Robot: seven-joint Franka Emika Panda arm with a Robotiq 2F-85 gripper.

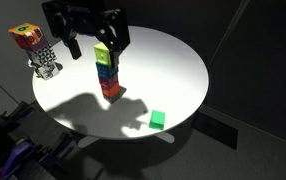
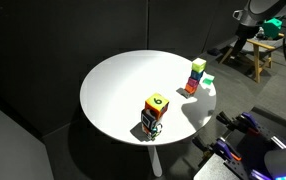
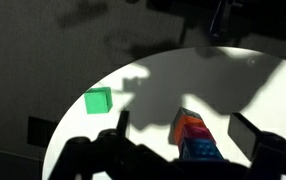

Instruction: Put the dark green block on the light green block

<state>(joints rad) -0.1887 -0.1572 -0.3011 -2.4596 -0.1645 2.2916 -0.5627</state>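
While a coloured cube on a patterned base stands at the far left edge of the round white table and has no part in the task, the work itself is in the middle and at the right. In an exterior view the gripper hangs just above a tower of coloured cubes near the middle of the table. Its fingers are spread wide and hold nothing. The wrist view agrees: one finger is at each side of the tower and neither touches it. The top cube of this tower is the light green block, so the target is free, but it sits high.

To the right, toward the near edge, the dark green block lies alone on the table, well apart from the tower and untouched. I judge that the task is at its first step, the approach to the light green block, and the grasp is not yet done.

The next move calls for the arm to come down over the block with the jaws open, and to close on two opposite faces. After that it must lift higher than the tower, because the tower is narrow and a touch from the side could push it over.
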